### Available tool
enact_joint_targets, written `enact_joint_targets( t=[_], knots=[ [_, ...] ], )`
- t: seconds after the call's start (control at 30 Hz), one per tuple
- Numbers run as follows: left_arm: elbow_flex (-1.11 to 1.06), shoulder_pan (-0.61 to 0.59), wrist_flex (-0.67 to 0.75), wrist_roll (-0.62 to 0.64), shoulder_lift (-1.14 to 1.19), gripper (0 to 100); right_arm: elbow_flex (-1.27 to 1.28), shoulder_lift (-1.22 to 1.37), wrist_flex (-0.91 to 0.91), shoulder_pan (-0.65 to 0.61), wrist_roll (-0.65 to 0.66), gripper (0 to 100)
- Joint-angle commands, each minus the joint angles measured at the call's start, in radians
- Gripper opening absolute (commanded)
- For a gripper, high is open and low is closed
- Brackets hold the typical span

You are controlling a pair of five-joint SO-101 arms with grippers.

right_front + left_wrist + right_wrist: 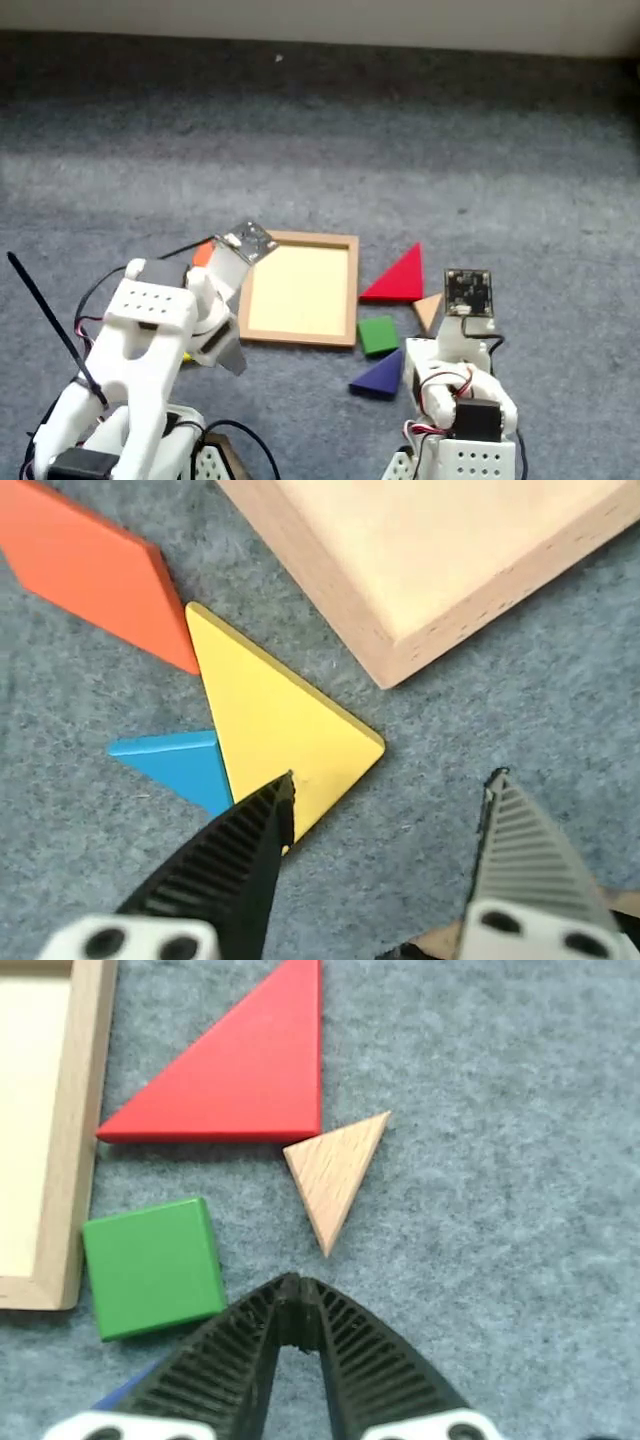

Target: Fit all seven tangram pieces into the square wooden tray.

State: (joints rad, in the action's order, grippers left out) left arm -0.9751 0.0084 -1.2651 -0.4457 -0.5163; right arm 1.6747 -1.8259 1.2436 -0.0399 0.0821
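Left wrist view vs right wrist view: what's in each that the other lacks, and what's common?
Left wrist, not right: orange parallelogram, yellow triangle touching it, light blue triangle against the yellow one, and the left gripper, open, one fingertip over the yellow triangle's edge. Right wrist, not left: red triangle, small bare-wood triangle, green square, a dark blue piece at the edge, and the right gripper, shut on nothing. Both: the square wooden tray and the grey carpet.
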Motion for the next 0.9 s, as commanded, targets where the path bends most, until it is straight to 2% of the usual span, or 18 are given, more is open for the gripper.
enact_joint_targets(
  t=[0.0,0.27,0.7,0.87],
  knots=[
    [0.073,-0.077,0.011,-0.049,0.058,30,0.150,-0.012,0.007,0.010,0.009,0.9],
    [0.105,-0.142,0.095,-0.097,0.223,30,0.150,-0.012,0.007,0.010,0.009,0.9],
    [0.254,-0.147,0.087,-0.110,0.433,32,0.150,-0.012,0.007,0.010,0.009,0.9],
    [0.280,-0.131,0.032,-0.112,0.469,33,0.150,-0.012,0.007,0.010,0.009,0.9]
  ],
)
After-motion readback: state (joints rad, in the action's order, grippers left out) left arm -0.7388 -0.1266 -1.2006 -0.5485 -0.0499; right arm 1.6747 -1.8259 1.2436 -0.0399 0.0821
